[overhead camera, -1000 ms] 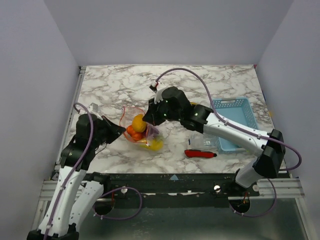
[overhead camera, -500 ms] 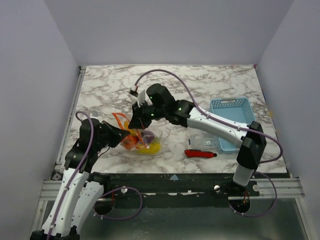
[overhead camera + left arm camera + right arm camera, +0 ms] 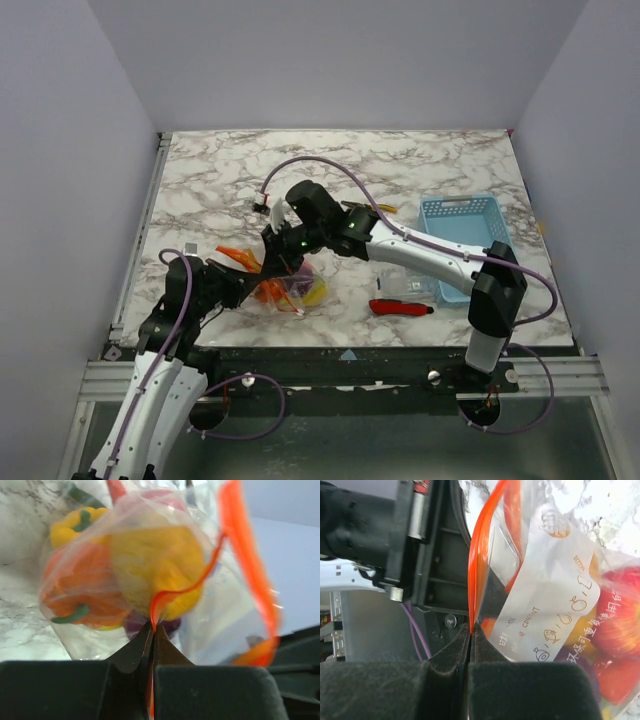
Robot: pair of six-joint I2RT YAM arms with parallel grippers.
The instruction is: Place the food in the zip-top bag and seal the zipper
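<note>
— What do we have in the left gripper (image 3: 152, 630)?

— Its fingers are pinched fully together, and the thin orange-red zipper (image 3: 245, 555) is caught right at their tips. From the pinch the strip curls up and to the right, then joins a broader stretch running down the far right side.

— And where is the zip-top bag (image 3: 225, 615) from there?

— Directly beyond our left fingertips, bulging with food. A round yellow fruit (image 3: 155, 565) sits just above the tips, an orange pepper (image 3: 80, 587) with a green stem lies to their left, and a purple bulb (image 3: 145, 625) peeks out right behind the pinch.

— How about the right gripper (image 3: 470, 630)?

— The same story: the fingers are closed tight, and the zipper rises straight up from between the tips. To the right of them we see the bag's white label (image 3: 555, 595), and farther right, inside the plastic, a red tomato (image 3: 620, 630).

— Is the strip pressed shut along its whole length?

— We cannot tell; only the stretches near each pair of fingertips are clear.

— From above?

— Both grippers meet at the bag, close together, with the filled part bunched just on the near side of the right fingers. The red-handled knife (image 3: 400, 307) and the blue basket (image 3: 465, 240) lie well apart from both, out to the right on the marble table (image 3: 220, 180).
</note>
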